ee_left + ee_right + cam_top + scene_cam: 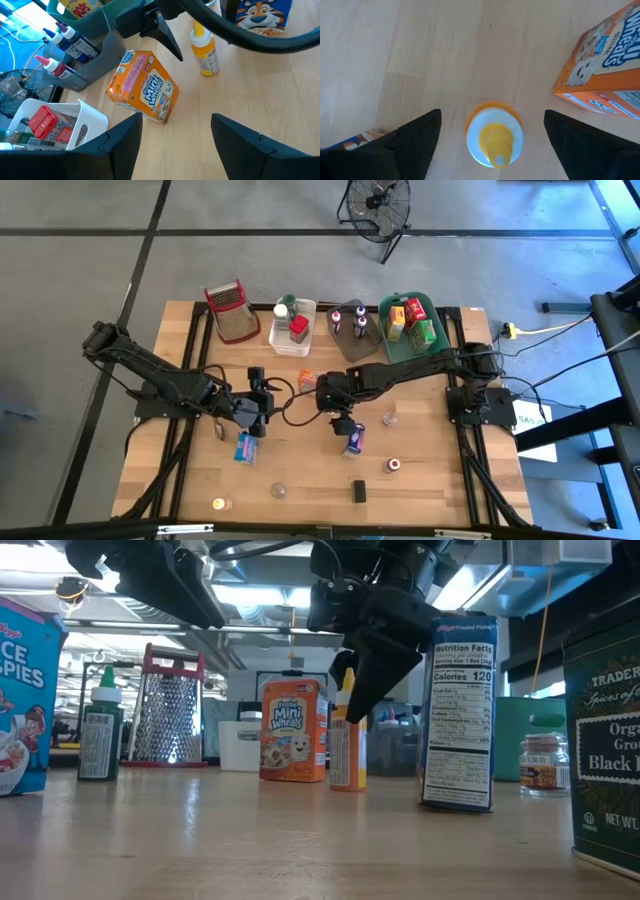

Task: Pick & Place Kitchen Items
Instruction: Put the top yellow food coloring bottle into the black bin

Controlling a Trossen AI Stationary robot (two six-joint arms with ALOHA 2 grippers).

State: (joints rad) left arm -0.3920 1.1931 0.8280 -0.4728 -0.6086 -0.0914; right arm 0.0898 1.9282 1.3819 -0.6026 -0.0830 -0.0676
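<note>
Orange is the colour of the two things at the middle of the wooden table (180, 470): a small cereal box (145, 86) and, just beside it, a little yellow-capped bottle (494, 134) that stands upright. The right gripper (490, 131) hangs straight above this bottle with its fingers spread wide, one on each side of the cap, and it does not touch the bottle. The left gripper (172, 135) is on the left of the table centre, also released and holding nothing, and it points toward the orange box, which stands upright on its base. A blue cereal box (246, 447) lies just near the left gripper, and another blue box (354, 440) lies close under the right arm. Along the far edge stand a metal grater (232, 311), a white bin (276, 338) with bottles and a red packet, a grey bin (340, 345) with three squeeze bottles, and a green bin (384, 340) with red and green boxes. Some small jars (394, 465) and a dark tin (359, 491) are scattered on the near part of the table.
</note>
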